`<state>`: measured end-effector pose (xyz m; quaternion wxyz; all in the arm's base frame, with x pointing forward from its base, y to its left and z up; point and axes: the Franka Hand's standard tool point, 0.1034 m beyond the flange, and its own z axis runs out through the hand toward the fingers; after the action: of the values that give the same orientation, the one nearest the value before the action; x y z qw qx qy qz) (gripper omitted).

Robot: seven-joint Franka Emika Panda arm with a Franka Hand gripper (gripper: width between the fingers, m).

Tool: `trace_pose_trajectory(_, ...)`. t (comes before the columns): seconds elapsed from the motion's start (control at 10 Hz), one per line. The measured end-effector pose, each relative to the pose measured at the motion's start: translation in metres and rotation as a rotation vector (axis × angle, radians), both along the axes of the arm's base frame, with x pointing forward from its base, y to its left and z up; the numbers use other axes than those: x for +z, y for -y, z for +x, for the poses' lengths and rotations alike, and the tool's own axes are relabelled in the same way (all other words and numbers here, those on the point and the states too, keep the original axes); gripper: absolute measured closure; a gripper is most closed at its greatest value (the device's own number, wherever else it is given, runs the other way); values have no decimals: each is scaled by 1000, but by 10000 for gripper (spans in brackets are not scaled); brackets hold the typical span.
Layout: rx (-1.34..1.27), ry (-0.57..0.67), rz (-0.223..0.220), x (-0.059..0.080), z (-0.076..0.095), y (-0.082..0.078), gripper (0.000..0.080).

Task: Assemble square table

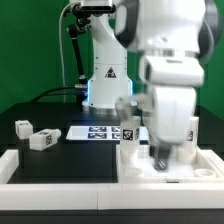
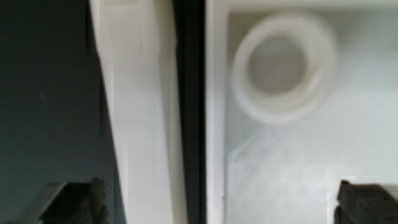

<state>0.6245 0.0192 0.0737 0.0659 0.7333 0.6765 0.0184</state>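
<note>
The square table top (image 1: 185, 163) lies flat at the exterior view's lower right, rimmed face up. In the wrist view its surface (image 2: 294, 150) shows a round screw socket (image 2: 281, 70). My gripper (image 1: 160, 156) hangs low over the top's edge. In the wrist view the gripper (image 2: 221, 203) is open and empty, with its dark fingertips (image 2: 71, 203) far apart. They stand on either side of the top's edge and a white strip (image 2: 139, 110). Two white legs (image 1: 22, 127) (image 1: 40, 139) lie at the exterior view's left. Another leg (image 1: 128, 130) stands by the top's far edge.
The marker board (image 1: 100, 131) lies flat on the black table behind the top. The long low white rail (image 1: 60, 172) runs along the front edge. The robot base (image 1: 105, 85) stands at the back, and the arm hides much of the exterior view's right.
</note>
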Motion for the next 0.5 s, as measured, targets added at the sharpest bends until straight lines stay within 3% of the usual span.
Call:
trace_pose_trajectory(0.2, -51, 21, -3, 26, 0, 12, 151)
trace_pose_trajectory(0.5, -239, 36, 22, 23, 2, 13, 151)
